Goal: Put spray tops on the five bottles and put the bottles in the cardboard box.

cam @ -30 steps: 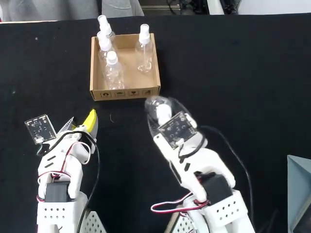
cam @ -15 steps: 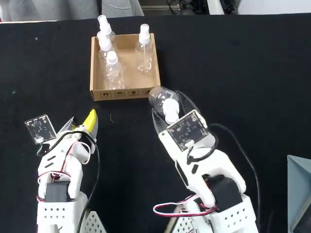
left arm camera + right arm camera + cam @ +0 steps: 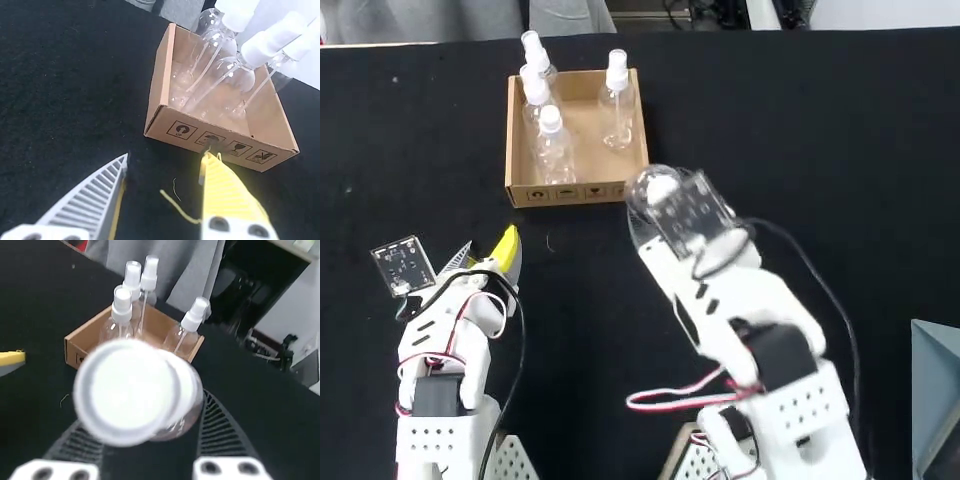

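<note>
Left gripper [image 3: 165,157]: parked over the table [image 3: 820,150], in front of the box and apart from it. Jaws stand wide with nothing between them. Low hazard while it remains clear of the box front.

Cardboard box [image 3: 577,135]: light and unsecured on the table. A knock on its front wall or corner is likely to slide or turn it, shifting the drop point.

Four bottles [image 3: 552,140]: already capped and standing in the box, three crowded along the left side, one by the right wall. The free floor lies between the two groups. A descent off-centre could topple a neighbour.

Fifth bottle [image 3: 645,195]: capped with a spray top [image 3: 125,390], lying roughly level, top toward the wrist camera and base toward the box. It sits just beside the front right corner of the box. Height above the wall cannot be judged. If too low, the base will strike the cardboard.

Right gripper [image 3: 147,415]: jaws closed around the fifth bottle's body. Smooth clear plastic may slip or rotate in the grip. Release before the bottle is upright would probably leave it lying across the others.
</note>
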